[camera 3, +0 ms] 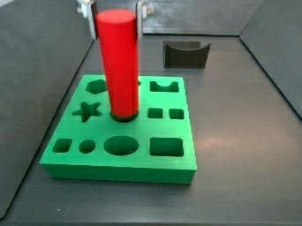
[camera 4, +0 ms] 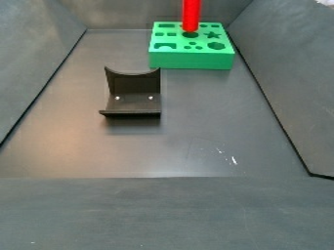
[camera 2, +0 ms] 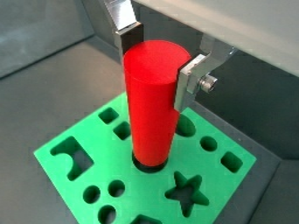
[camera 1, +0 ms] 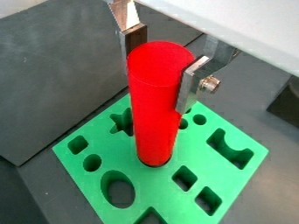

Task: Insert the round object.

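Observation:
The round object [camera 1: 155, 105] is a tall red cylinder. It stands upright with its lower end just above a round hole near the middle of the green block [camera 1: 100, 171]. It shows the same way in a wrist view [camera 2: 152, 105] and in both side views [camera 3: 118, 66] [camera 4: 190, 15]. My gripper [camera 1: 162, 70] is at the cylinder's top, with one silver finger [camera 1: 132, 39] against its left side and one [camera 1: 191, 83] against its right side. The jaws look closed on it, also in a wrist view [camera 2: 156, 66]. In a side view [camera 3: 115, 12] only the fingertips show.
The green block [camera 3: 171, 168] has several other shaped holes: star, oval, squares, circles. The dark fixture [camera 4: 131, 93] stands on the grey floor away from the block, also in a side view [camera 3: 185, 53]. Grey walls enclose the floor.

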### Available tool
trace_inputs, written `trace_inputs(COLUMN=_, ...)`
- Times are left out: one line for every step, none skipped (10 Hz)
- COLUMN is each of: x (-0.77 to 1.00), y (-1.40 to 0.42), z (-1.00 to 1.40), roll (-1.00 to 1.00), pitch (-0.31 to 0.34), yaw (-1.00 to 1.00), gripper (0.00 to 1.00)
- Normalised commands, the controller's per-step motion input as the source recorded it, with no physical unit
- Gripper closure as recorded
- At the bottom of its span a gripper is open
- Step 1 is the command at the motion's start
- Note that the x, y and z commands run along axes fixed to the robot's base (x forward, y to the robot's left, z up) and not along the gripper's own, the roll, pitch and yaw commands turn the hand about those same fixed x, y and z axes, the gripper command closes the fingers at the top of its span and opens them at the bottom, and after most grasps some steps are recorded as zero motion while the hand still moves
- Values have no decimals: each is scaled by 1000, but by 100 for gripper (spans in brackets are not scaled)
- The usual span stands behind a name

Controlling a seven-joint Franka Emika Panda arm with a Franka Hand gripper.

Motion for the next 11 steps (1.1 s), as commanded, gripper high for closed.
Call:
trace_inputs(x=-17, y=0, z=-314, roll=46, pitch=63, yaw=-46, gripper=100)
trace_inputs(x=0, y=0, z=-229, roll=69, pitch=89, yaw=-43, gripper=100)
trace_inputs(x=0, y=0, z=-211, roll=87, pitch=84, yaw=-29, gripper=100)
trace_inputs(x=57, y=11, z=-206, roll=79, pitch=99, yaw=-9, gripper=100)
trace_inputs(x=86, y=31, z=-211, roll=60, pitch=103, yaw=0, gripper=100)
trace_inputs(x=203, y=0, z=-291, roll=61, pitch=114, yaw=0, gripper=100)
trace_inputs(x=243, y=0, z=-326, roll=30, pitch=100, yaw=-31, gripper=100)
trace_inputs(x=203, y=0, z=-286, roll=41, pitch=50, yaw=-26, gripper=100)
trace_inputs(x=111, y=0, z=-283, roll=97, pitch=17, yaw=-11, gripper=100)
trace_inputs(x=0, y=-9, z=-351, roll=107, pitch=0, yaw=-6, gripper=100)
trace_inputs(x=0, y=0, z=-374, roll=6, pitch=-56, yaw=-11, gripper=100)
